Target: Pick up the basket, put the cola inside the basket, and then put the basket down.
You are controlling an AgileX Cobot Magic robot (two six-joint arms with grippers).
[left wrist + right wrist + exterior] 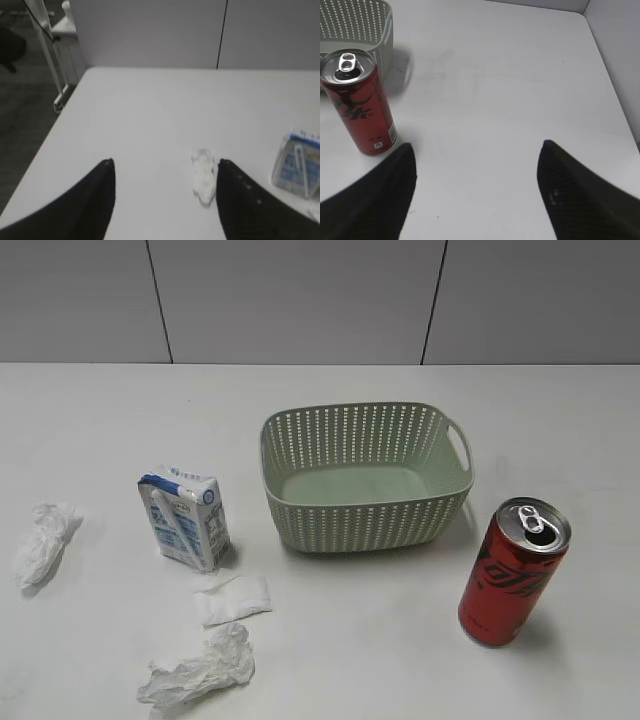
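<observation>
basket: pale green, perforated sides, upright and empty on the table.
cola: red can, upright, tab opened, near the basket's right front corner.

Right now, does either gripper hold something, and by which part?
Nothing is held. The left gripper and the right gripper are both open over bare table. The basket and the cola stand untouched.

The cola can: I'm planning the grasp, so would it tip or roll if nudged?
The cola can stands upright, tall and slim, so a high nudge would likely tip it. Once on its round side it would probably roll. Its tab looks opened, so it might spill.
</observation>
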